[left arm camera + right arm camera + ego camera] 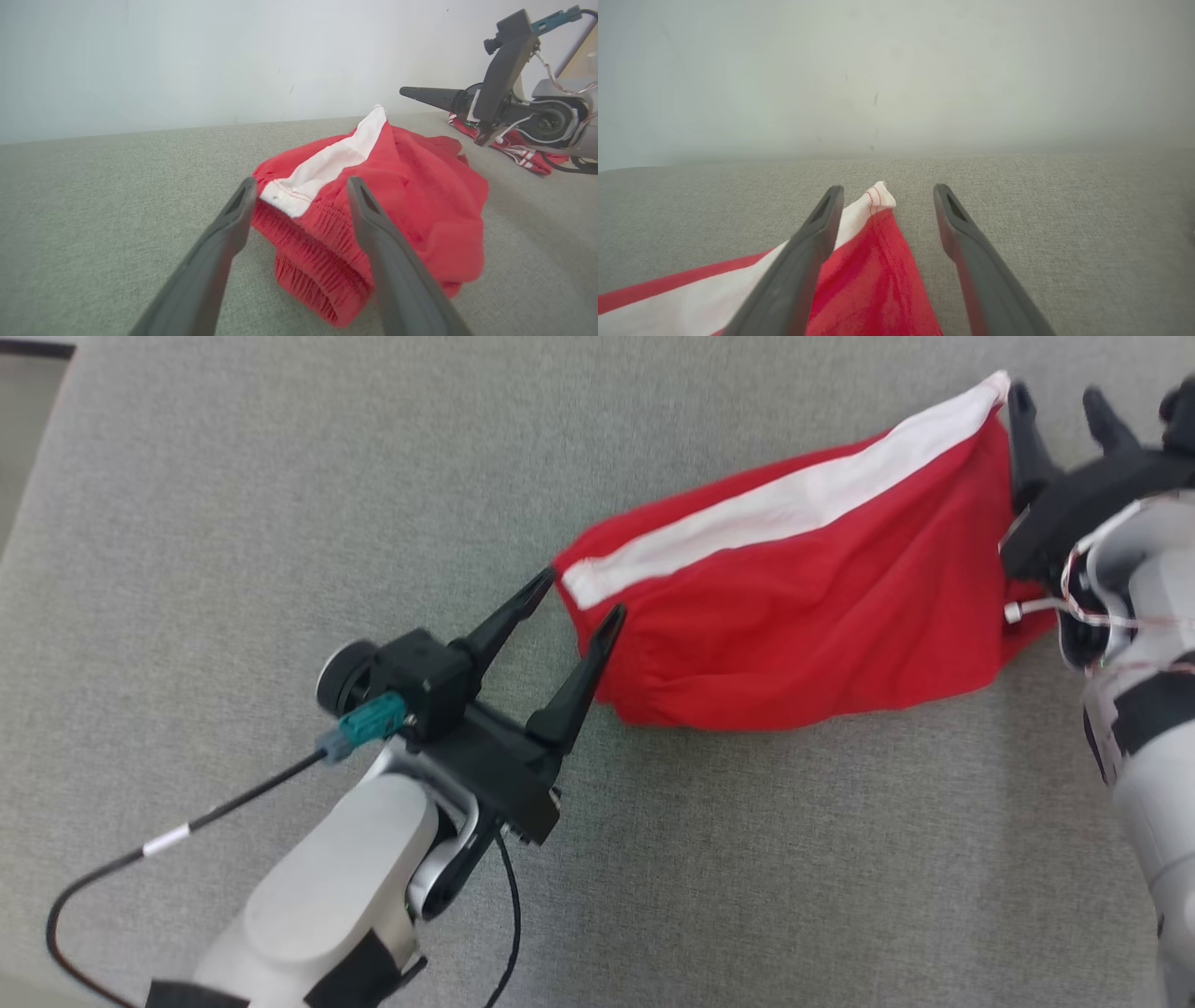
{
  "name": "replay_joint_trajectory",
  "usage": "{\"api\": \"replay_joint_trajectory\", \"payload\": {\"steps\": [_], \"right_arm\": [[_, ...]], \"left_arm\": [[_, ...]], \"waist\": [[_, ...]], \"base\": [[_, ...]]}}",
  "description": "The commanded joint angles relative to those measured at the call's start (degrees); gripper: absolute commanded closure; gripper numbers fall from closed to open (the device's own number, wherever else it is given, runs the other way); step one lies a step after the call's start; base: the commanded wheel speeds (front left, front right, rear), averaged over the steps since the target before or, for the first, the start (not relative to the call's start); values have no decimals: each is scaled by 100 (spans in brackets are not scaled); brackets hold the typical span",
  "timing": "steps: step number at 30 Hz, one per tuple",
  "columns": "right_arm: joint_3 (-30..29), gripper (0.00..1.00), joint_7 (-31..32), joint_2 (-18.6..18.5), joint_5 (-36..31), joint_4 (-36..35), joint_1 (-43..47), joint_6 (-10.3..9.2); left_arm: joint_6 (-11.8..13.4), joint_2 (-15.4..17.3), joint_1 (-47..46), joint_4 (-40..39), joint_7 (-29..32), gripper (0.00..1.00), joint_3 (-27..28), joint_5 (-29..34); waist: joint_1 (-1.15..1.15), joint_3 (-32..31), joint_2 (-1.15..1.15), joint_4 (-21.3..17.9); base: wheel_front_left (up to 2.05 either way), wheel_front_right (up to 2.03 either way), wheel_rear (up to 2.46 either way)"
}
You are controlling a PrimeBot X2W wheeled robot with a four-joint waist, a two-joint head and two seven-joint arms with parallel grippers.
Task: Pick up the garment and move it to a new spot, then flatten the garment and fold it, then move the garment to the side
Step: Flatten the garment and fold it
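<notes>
The left gripper [579, 597], its two dark fingers spread wide and empty, could pinch only the top layer if it closed here, leaving the cloth bunched for the flattening. Its tips sit just at the gathered waistband end of the red fabric garment with a white side stripe [794, 616], lying rumpled on the grey woven surface [233, 523]. The right gripper [1060, 399], equally wide and empty, straddles the far white corner
</notes>
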Motion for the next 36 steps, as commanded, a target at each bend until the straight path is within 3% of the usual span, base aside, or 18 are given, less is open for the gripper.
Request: {"api": "replay_joint_trajectory", "payload": {"steps": [1,7,11,17,27,33,34,35,36], "right_arm": [[82,0,-61,-80,96,15,167,-16],[455,0,-144,-319,431,15,595,-16],[687,0,-108,-485,636,16,887,-16],[902,0,-3,-613,822,82,1027,-16],[1052,0,200,-573,1018,348,917,-16],[1159,0,421,-471,1072,663,914,-16],[1182,20,489,-442,1094,705,939,-16],[1201,75,522,-428,1112,724,949,-16],[1213,100,539,-421,1134,735,956,-16]], "left_arm": [[8,9,175,-47,-17,0,86,63],[12,-2,698,-287,-17,0,557,323],[212,-79,1234,-820,-16,0,1440,788],[278,-296,1864,-1250,-16,0,2446,1332],[240,-721,2446,-1457,-16,0,3556,2055],[97,-904,2642,-1412,-16,0,3880,2303],[72,-924,2668,-1404,-16,0,3912,2340],[53,-942,2691,-1401,-16,0,3939,2354],[51,-960,2712,-1400,-16,0,3960,2364]], "waist": [[0,-175,-1,-15],[0,-461,-1,-23],[0,-572,-1,6],[0,-562,-1,72],[0,-433,-1,194],[0,-440,-1,244],[0,-450,-1,245],[0,-460,-1,242],[0,-470,-1,237]], "base": [[0,0,0],[0,0,0],[0,0,0],[0,0,0],[0,0,0],[0,0,0],[0,0,0],[0,0,0],[0,0,0]]}}
